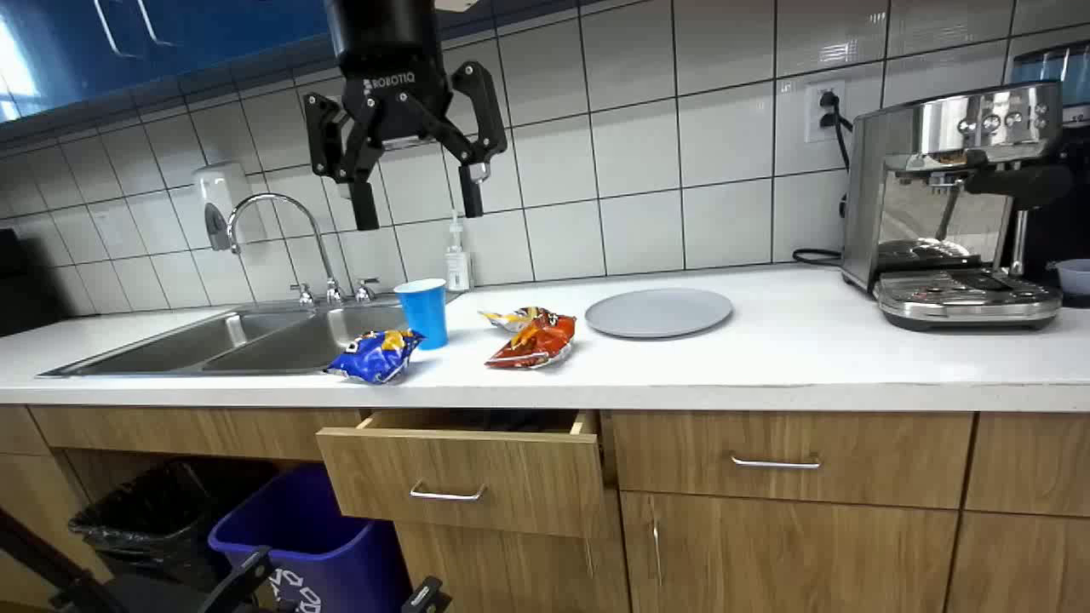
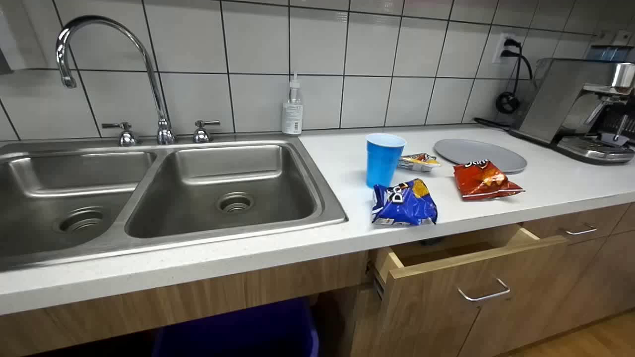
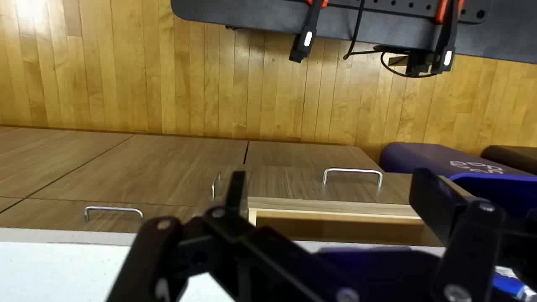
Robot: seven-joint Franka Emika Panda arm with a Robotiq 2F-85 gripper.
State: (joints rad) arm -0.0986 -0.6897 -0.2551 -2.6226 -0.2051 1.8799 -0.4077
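Plainly, in an exterior view, the black metal hand (image 1: 418, 197) hangs higher than the white worktop (image 1: 809, 353), jaws spread wide; the tapered blue plastic cup (image 1: 423, 313) stands upright at its six o'clock. In an exterior view, the crumpled blue foil snack bag (image 2: 405, 204) lies just beside the cup at five o'clock, the red foil snack bag (image 2: 483, 181) near three. In the wrist view, the pulled-out wooden drawer (image 3: 314, 186) appears between the jaws, as far as blur lets one judge.

Wht-tiled wall (image 1: 634, 149), blue upper cab (image 1: 221, 38), wood-grain base cabs (image 1: 783, 562), wd plank flr (image 3: 188, 84).
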